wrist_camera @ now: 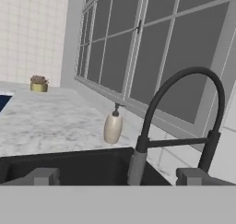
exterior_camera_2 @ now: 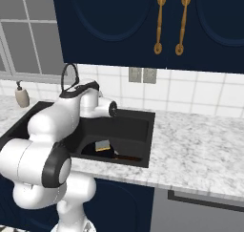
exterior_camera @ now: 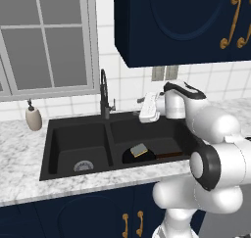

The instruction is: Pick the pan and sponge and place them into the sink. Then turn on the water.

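Taking the sink (exterior_camera: 63,136) as the landmark and going left to right: the beige soap dispenser (exterior_camera: 33,117) stands on the marble counter (exterior_camera: 19,149) just beyond the sink's left rear corner, under the window (exterior_camera: 46,41). The left basin has its silver drain (exterior_camera: 83,166) near the front. The dark gooseneck faucet (exterior_camera: 104,97) rises behind the divider between the two basins; no stream shows at its spout.

In the right basin lies the pan (exterior_camera: 132,156), its brown handle (exterior_camera: 169,155) pointing right along the basin floor. The sponge (exterior_camera: 139,150), yellow with a grey-green top, sits in the pan.

Above the right basin's rear edge hangs the gripper (exterior_camera: 147,107), to the right of the faucet and apart from it. The hand view looks at the faucet's curved neck (wrist_camera: 184,94), with the two fingertips (wrist_camera: 44,176) set far apart at the bottom and nothing between them: the jaws stand wide and hold nothing. The dispenser stands beyond the faucet in that view.

To the right of the sink the counter runs on beneath the blue cabinets (exterior_camera_2: 143,21).
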